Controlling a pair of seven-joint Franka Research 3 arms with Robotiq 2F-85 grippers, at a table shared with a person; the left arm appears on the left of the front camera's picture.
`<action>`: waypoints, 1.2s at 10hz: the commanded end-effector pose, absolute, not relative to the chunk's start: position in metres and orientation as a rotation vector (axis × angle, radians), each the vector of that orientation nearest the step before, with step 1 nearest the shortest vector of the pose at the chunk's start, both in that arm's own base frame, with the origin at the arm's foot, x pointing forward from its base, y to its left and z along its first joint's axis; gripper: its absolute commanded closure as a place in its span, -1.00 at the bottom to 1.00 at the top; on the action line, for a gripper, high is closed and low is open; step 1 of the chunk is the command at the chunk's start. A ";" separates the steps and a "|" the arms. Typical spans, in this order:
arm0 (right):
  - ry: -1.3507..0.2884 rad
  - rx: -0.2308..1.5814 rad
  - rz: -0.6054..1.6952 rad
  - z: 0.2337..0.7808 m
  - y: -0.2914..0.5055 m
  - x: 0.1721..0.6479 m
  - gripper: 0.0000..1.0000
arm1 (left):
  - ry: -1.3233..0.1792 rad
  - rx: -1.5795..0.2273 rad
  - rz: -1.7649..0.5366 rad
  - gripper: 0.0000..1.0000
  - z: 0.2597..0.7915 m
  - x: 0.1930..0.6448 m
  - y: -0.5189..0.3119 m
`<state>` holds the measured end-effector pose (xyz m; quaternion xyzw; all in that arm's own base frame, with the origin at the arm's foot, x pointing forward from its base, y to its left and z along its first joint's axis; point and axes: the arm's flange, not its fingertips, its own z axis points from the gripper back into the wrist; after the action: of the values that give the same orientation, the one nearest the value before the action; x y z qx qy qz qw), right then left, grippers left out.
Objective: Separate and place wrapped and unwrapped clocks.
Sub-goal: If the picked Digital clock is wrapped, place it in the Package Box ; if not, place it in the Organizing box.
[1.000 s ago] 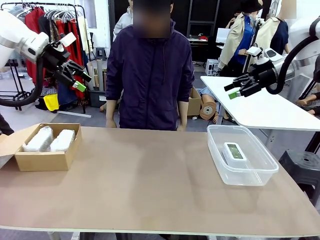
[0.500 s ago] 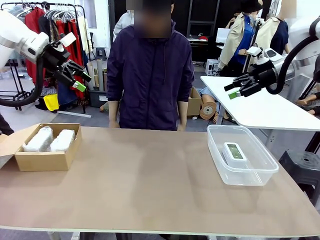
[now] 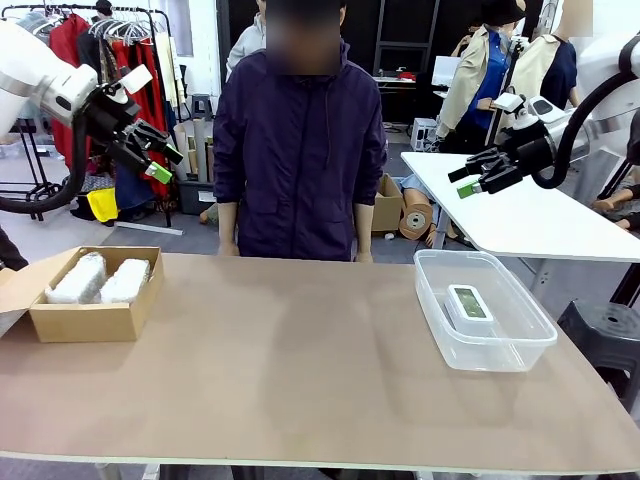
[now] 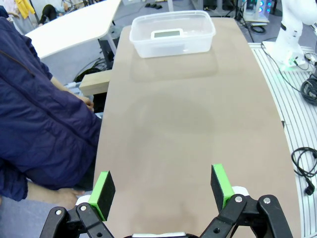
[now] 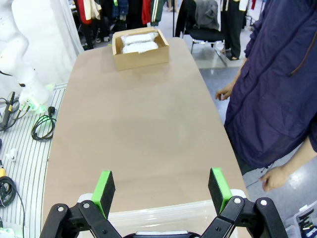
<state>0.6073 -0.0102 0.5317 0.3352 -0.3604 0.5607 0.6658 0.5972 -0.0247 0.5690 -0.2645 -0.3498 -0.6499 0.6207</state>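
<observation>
Hovering high with jaws spread wide and empty, the left gripper [image 3: 158, 158] and right gripper [image 3: 463, 180] flank the table [image 3: 300, 380]. Both wrapped clocks [image 3: 100, 280] lie side by side in the cardboard box [image 3: 90, 322]; the bare clock [image 3: 470, 304] (screen up) sits in the clear tub [image 3: 500, 350].

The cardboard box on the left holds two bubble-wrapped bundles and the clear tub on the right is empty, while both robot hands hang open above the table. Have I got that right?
Not quite: the clear tub is not empty. The front view shows the bare white clock lying inside it. The rest holds: the cardboard box holds two bubble-wrapped bundles, and the left gripper and right gripper hang open above the table.
</observation>
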 end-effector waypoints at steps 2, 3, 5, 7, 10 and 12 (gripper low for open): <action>-0.816 0.760 1.270 0.534 -0.009 0.607 -1.00 | -0.803 -0.616 -1.499 -1.00 0.572 0.599 -0.023; -0.816 0.760 1.270 0.534 -0.009 0.607 -1.00 | -0.803 -0.616 -1.499 -1.00 0.572 0.599 -0.023; -0.816 0.760 1.270 0.534 -0.009 0.607 -1.00 | -0.803 -0.616 -1.499 -1.00 0.572 0.599 -0.023; -0.816 0.760 1.270 0.534 -0.009 0.607 -1.00 | -0.803 -0.616 -1.499 -1.00 0.572 0.599 -0.023; -0.816 0.760 1.270 0.534 -0.009 0.607 -1.00 | -0.803 -0.616 -1.499 -1.00 0.572 0.599 -0.023; -0.816 0.760 1.270 0.534 -0.009 0.607 -1.00 | -0.803 -0.616 -1.499 -1.00 0.572 0.599 -0.023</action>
<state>0.6073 -0.0102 0.5317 0.3352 -0.3604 0.5607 0.6658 0.5972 -0.0247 0.5690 -0.2645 -0.3498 -0.6499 0.6207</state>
